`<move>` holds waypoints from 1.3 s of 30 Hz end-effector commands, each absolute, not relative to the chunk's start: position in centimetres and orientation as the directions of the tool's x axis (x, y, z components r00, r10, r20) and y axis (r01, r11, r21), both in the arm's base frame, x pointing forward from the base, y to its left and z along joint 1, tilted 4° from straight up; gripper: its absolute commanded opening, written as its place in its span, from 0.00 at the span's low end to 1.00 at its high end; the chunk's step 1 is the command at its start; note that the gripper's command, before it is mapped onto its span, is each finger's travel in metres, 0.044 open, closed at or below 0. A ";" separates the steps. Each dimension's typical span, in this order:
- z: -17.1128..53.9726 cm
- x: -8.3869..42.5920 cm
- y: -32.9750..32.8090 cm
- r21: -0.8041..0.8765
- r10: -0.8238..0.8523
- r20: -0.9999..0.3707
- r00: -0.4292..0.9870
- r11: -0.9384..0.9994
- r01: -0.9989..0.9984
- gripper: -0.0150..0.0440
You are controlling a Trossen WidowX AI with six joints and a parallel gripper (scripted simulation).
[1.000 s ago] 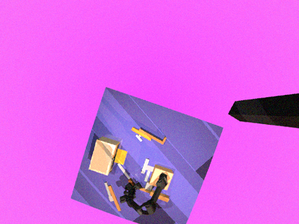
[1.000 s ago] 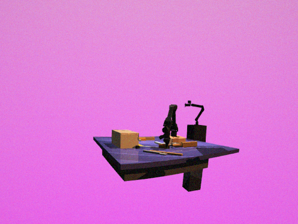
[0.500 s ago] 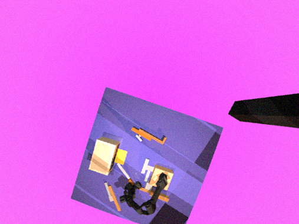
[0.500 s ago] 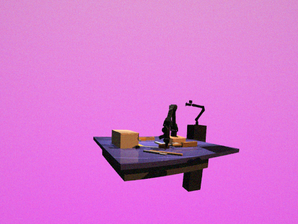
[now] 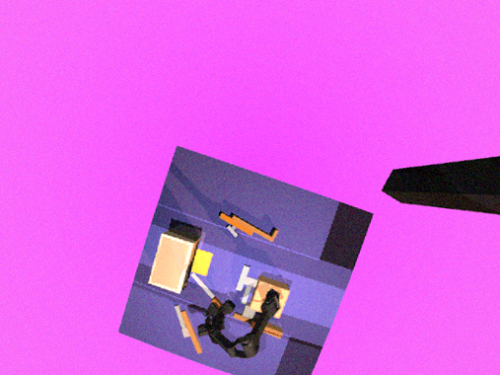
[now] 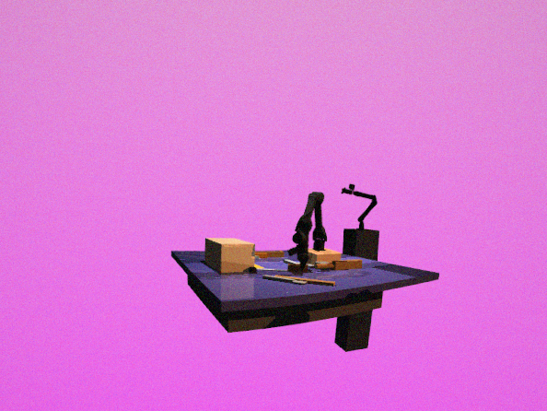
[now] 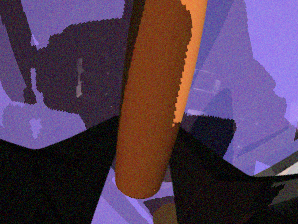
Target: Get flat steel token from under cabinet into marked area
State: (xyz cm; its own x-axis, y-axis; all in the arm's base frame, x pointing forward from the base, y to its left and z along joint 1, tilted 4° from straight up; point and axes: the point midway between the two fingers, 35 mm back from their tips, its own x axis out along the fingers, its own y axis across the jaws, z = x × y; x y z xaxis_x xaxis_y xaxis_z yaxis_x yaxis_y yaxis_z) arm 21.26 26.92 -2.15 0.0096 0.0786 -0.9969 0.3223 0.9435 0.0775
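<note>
The steel token is nowhere I can make out from here, so I cannot tell whether it lies under the cabinet. Nearest me on the tabletop (image 5: 254,180) (image 6: 276,295), an orange-and-pale tool (image 5: 191,332) (image 6: 318,281) lies slanted, apart from the claw (image 5: 218,306) (image 6: 302,271) (image 7: 145,160). Just beyond, the claw points down, partly open, its fingers closed around the thick orange handle (image 5: 216,303) (image 6: 295,267) (image 7: 155,100) of another tool. That one's pale shaft (image 5: 202,286) runs leftward to the cabinet (image 5: 170,263) (image 6: 237,255); whether its tip touches or goes under, I can't tell. To the right is an orange bar (image 5: 271,330) (image 6: 348,264), near the tan block (image 5: 283,293) (image 6: 327,254) that carries the arm. A white T-shaped piece (image 5: 243,279) sits left of that block. The yellow marked area (image 5: 202,263) (image 6: 259,266) lies right beside the cabinet's front. Farther back are more orange pieces (image 5: 248,226) (image 6: 269,254), and beyond the tabletop a second dark arm (image 6: 368,198) stands on a pedestal (image 6: 361,244).
</note>
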 end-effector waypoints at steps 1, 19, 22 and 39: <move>-2.1 22.0 26.8 0.081 0.081 -0.997 0.012 0.949 0.305 0.25; -2.1 25.2 25.9 0.082 0.081 -0.997 0.015 0.954 0.289 0.25; -2.1 25.7 25.8 0.082 0.081 -0.997 0.016 0.954 0.288 0.25; -2.1 28.6 25.0 0.082 0.080 -0.997 0.018 0.955 0.286 0.25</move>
